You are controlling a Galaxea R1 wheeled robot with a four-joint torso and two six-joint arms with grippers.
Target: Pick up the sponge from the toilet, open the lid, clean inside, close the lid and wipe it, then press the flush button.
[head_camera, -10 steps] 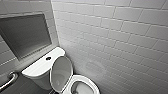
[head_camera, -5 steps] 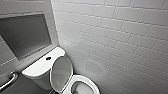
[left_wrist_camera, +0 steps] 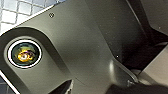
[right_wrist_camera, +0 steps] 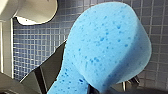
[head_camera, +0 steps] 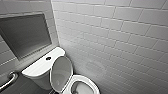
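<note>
Right wrist view has the sponge (right_wrist_camera: 107, 42) very close to the camera. It is bright blue with small darker pores, and its wide rounded end bends over to one side. The narrow end goes down into the right gripper (right_wrist_camera: 105, 88), whose fingers are closed on it, so the sponge is held in the air and touches nothing else. Under the sponge lies a floor (right_wrist_camera: 32, 45) of small square blue-grey tiles. At one corner there is a white glossy rounded shape (right_wrist_camera: 35, 10); I cannot say for sure what it is.

On the left wrist view, the arm is folded near the robot's own body. A dark grey cover with a round camera lens (left_wrist_camera: 24, 53) is just in front of it. The left gripper (left_wrist_camera: 140, 89) is a dark band at the edge, and I cannot tell whether it is open or closed.

From the head view, farther away, the toilet (head_camera: 37, 72) stands in the corner of the room, low in the picture. The lid (head_camera: 61, 72) is up and leans back against the tank, with its greyish underside to the camera. The bowl (head_camera: 82, 86) is open in front of it. The flush button (head_camera: 48, 58) is a small dark circle in the middle of the flat tank top.

A metal grab bar (head_camera: 8, 80) is beside the tank on the left. Above the tank a dark rectangular panel (head_camera: 25, 35) is set in the wall. The side wall (head_camera: 120, 37) is covered with white rectangular tiles.
</note>
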